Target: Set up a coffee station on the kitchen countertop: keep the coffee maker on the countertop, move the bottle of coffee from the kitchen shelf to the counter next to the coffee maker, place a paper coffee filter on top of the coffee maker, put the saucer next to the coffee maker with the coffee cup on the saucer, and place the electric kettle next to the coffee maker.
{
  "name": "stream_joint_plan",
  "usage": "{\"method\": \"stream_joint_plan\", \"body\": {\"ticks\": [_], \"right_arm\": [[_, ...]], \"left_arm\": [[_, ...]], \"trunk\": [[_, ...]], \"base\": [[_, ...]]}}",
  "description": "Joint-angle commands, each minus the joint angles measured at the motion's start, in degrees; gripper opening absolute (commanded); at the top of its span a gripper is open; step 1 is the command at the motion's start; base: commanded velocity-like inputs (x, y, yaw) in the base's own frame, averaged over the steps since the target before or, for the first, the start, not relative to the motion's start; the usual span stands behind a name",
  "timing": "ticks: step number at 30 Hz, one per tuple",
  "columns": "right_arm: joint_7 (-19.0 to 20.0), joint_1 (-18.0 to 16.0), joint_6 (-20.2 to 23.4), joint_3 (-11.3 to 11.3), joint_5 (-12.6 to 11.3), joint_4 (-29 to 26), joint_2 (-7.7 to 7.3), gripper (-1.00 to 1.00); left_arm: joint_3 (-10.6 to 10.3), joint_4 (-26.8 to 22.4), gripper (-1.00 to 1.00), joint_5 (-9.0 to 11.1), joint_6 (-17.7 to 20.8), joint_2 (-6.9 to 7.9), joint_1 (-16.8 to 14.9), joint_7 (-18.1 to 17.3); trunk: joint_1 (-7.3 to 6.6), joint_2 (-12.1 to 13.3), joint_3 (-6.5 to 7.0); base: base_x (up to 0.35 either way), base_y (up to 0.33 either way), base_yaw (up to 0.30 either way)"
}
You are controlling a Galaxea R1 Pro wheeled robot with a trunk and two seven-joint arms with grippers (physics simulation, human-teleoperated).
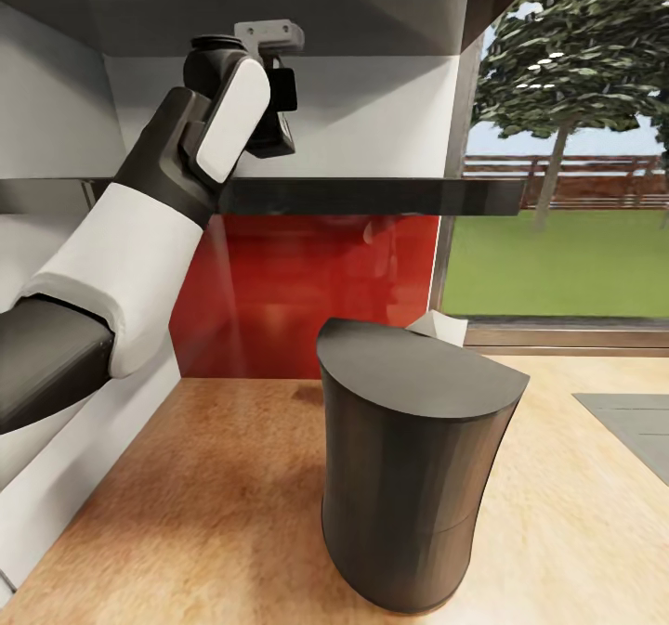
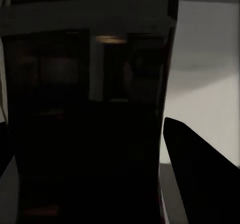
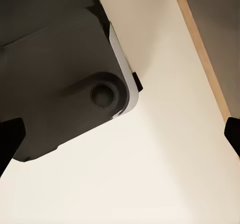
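My left gripper (image 1: 276,110) is raised above the kitchen shelf (image 1: 372,196), against the white wall. In the left wrist view a dark glossy jar, the bottle of coffee (image 2: 90,109), sits very close between the fingers, and one black finger (image 2: 200,174) lies against its edge. The coffee maker (image 1: 418,476), a dark-grey tower with a flat top, stands on the kitchen countertop (image 1: 214,476). A white corner of the paper coffee filter (image 1: 442,330) pokes out behind it. My right gripper (image 3: 121,136) hangs open over a pale floor.
A red back panel (image 1: 307,291) runs below the shelf. A window (image 1: 567,188) is on the right, and a grey inset (image 1: 632,421) sits in the counter at the far right. Part of my dark base (image 3: 60,74) shows under the right gripper.
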Motion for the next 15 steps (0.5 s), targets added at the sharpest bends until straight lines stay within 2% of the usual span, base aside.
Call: {"method": "stream_joint_plan", "body": {"ticks": [1, 8, 15], "right_arm": [[0.02, -0.08, -0.32, -0.39, 0.57, 0.15, 0.01, 1.00], [0.01, -0.08, -0.30, -0.40, 0.57, 0.14, 0.01, 1.00], [0.01, -0.08, -0.28, -0.40, 0.57, 0.15, 0.01, 1.00]], "left_arm": [[-0.15, -0.07, -1.00, 0.55, 0.07, 0.03, -0.07, 0.49], [-0.15, -1.92, -1.00, 0.48, 0.07, 0.03, -0.07, 0.53], [-0.18, -2.26, -1.00, 0.46, 0.07, 0.03, -0.08, 0.57]], "trunk": [[0.01, -0.08, -0.10], [0.01, -0.08, -0.10], [0.01, -0.08, -0.10]], "base": [[0.000, 0.000, 0.000], [-0.012, 0.000, 0.000], [-0.114, 0.000, 0.000]]}}
